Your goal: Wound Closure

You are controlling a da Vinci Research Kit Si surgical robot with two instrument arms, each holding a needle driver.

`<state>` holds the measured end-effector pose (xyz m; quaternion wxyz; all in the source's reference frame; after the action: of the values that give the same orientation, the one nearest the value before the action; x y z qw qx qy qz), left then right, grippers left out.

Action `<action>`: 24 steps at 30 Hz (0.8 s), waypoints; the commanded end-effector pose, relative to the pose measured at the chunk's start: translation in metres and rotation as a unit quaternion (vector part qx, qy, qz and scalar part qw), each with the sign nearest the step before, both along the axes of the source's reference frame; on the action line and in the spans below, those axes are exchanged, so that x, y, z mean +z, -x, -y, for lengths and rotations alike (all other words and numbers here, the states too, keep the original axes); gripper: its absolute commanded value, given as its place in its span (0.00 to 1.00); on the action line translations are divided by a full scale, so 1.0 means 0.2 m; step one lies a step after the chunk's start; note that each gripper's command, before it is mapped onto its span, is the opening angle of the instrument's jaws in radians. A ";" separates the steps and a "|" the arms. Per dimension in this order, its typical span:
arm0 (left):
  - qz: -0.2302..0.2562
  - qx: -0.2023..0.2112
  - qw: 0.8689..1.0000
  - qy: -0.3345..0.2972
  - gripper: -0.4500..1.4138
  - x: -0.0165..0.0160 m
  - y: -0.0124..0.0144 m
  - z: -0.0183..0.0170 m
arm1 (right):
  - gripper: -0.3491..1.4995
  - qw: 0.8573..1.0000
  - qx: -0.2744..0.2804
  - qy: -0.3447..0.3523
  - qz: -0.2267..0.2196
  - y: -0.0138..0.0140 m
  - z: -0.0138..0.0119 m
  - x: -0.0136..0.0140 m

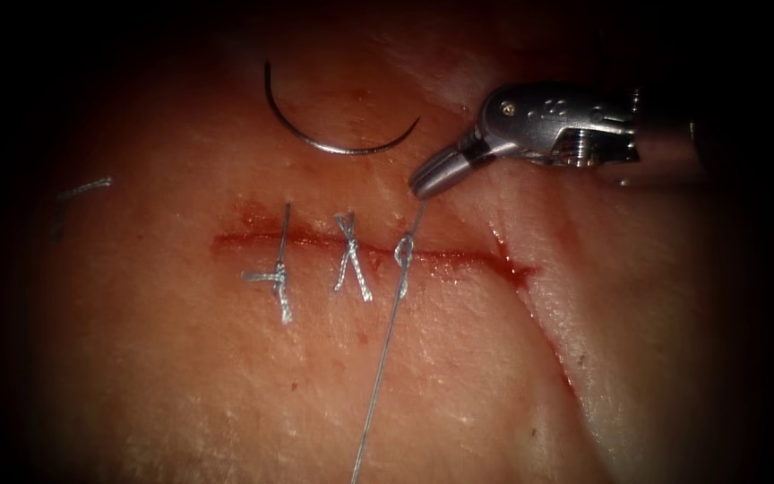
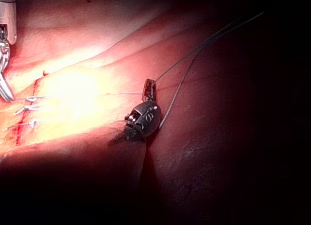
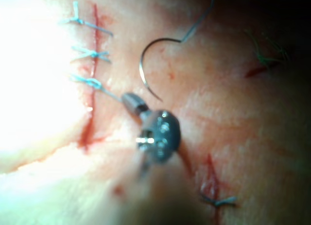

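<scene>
- My needle (image 1: 338,134) lies free on the tissue (image 1: 181,376) above the cut (image 1: 459,262).
- Right gripper (image 1: 427,182) clamps the thread (image 1: 385,358).
- Left gripper (image 2: 149,90) pinches thread too.

Surgical training bench in a laboratory setting. The work surface is a slab of pale, fatty tissue (image 1: 226,385) bearing a straight cut (image 1: 459,260) edged with red fluid (image 1: 517,272) and crossed by knotted stitches (image 1: 351,260). A curved needle (image 1: 333,143) lies loose on the slab, and a wristed metal robotic tool (image 1: 432,179) reaches in under a narrow pool of endoscope light, dark at the margins.
</scene>
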<state>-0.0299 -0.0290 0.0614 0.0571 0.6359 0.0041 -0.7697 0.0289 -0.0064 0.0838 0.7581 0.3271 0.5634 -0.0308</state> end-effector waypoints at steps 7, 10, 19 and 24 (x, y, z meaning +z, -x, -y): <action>0.001 0.003 1.000 -0.004 0.00 -0.001 -0.001 0.014 | 0.00 1.000 0.018 0.005 0.009 0.000 -0.008 0.001; 0.000 0.004 1.000 -0.006 0.00 -0.002 -0.003 0.019 | 0.00 0.999 0.030 0.007 0.019 0.002 -0.011 0.003; 0.001 0.006 1.000 -0.006 0.00 -0.002 -0.007 0.024 | 0.00 0.999 0.043 0.003 0.029 0.004 -0.016 0.005; 0.001 0.007 1.000 -0.005 0.00 -0.002 -0.007 0.025 | 0.00 0.999 0.044 0.003 0.029 0.004 -0.017 0.006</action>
<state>-0.0280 -0.0334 0.0607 0.0601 0.6370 0.0111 -0.7685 0.0274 -0.0032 0.0844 0.7759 0.3016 0.5539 0.0115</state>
